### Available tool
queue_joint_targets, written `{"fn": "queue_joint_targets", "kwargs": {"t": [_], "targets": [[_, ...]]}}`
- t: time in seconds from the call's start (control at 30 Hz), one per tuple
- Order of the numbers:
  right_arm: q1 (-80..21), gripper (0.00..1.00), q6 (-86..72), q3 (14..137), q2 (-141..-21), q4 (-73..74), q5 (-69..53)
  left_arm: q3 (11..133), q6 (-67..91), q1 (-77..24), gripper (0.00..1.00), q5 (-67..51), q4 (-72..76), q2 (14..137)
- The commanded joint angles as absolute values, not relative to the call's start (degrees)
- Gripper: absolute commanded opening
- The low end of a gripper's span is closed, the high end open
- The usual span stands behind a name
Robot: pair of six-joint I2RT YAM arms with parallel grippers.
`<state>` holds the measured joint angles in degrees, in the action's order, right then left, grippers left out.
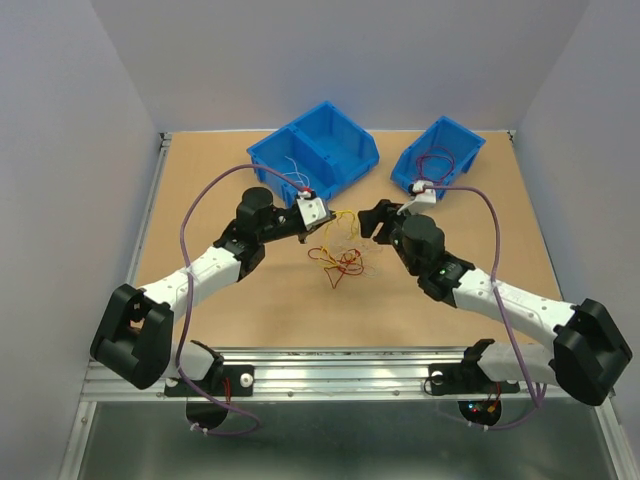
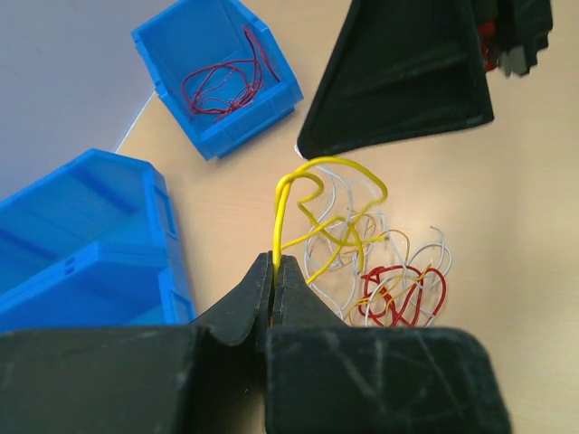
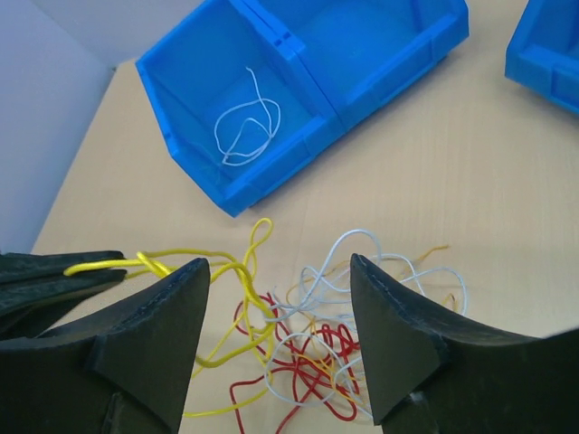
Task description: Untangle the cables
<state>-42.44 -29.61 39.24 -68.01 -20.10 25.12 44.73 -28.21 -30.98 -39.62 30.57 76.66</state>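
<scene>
On the table (image 1: 250, 310), below the big blue bin (image 1: 315, 150) at upper centre and the smaller bin (image 1: 440, 150) at upper right, the left gripper (image 2: 274, 269) is closed tight on a yellow cable (image 2: 280, 208) from the mid-frame cables (image 1: 340, 258), and the right gripper (image 3: 279, 271) stands wide open and empty beside them.

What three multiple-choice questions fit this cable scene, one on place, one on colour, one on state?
1. Where is the lone white cable? A. large blue bin B. small blue bin C. off the table
2. What colour is the held cable in the left gripper? A. red B. yellow C. white
3. How is the right gripper? A. shut on a red cable B. shut empty C. open
Answers: A, it lies curled inside the bin's compartment; B, yellow wire runs up from the shut jaws; C, a wide gap shows between its jaws.
</scene>
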Motion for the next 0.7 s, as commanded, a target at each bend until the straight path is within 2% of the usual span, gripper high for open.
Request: {"fn": "queue_joint_targets", "kwargs": {"t": [0.0, 0.17, 0.47, 0.67], "targets": [[-42.71, 0.7, -29.62, 43.42, -69.78, -18.99, 24.35, 47.02, -26.28, -30.15, 0.0, -39.38, 33.92, 74.71], [-42.45, 0.72, -31.2, 44.12, -71.54, -17.4, 26.98, 45.53, -22.16, -27.16, 0.0, -39.72, 38.57, 73.39], [-40.61, 0.79, -34.1, 44.74, -73.39, -18.19, 20.93, 45.44, -21.45, -25.66, 0.0, -43.86, 39.11, 73.48], [-40.17, 0.84, -35.15, 43.07, -71.72, -20.21, 22.14, 45.35, -22.58, -25.66, 0.0, -46.05, 38.5, 73.39]]}}
